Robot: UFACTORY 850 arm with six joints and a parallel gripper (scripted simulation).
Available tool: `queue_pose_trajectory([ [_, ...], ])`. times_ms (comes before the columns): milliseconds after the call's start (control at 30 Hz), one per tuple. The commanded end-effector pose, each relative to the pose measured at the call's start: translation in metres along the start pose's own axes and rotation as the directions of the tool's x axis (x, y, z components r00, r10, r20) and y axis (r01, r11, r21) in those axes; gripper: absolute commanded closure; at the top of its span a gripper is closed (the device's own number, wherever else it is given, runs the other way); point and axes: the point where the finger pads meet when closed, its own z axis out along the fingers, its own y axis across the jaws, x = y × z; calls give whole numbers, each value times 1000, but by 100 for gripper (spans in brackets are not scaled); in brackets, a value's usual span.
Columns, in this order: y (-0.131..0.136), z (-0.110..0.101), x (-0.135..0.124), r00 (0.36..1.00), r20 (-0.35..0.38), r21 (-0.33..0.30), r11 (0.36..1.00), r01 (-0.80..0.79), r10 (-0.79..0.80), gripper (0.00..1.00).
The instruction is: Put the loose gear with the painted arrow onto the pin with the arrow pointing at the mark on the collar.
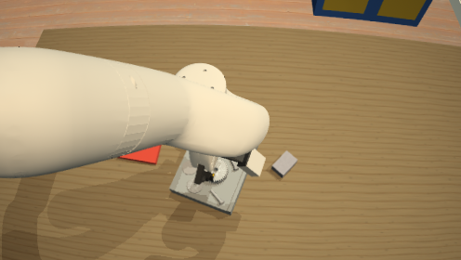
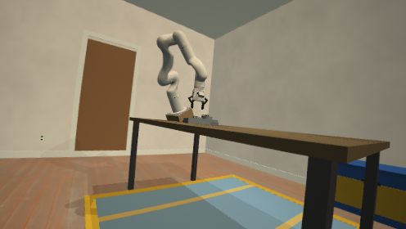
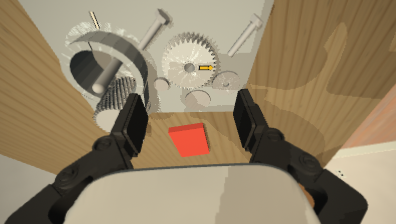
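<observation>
We see the gripper (image 3: 191, 116) spread wide and empty above the timing case (image 3: 240, 20), where the gear (image 3: 190, 60) shows its yellow arrow (image 3: 205, 67).

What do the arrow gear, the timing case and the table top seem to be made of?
The arrow gear looks like pale grey metal, matte, with cut teeth and a painted orange arrow. The timing case is a flat light-grey plate, probably metal or plastic. The table top looks like brown wood, with grain lines.
</observation>
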Motion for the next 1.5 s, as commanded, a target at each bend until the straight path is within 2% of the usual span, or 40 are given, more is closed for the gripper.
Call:
queue_pose_trajectory([
  [0,0,-1,1,1000,-1,1,1000,0,0,7],
  [833,0,1,1,1000,-1,0,1000,0,0,7],
  [1467,0,16,1,1000,0,0,1000,0,0,7],
])
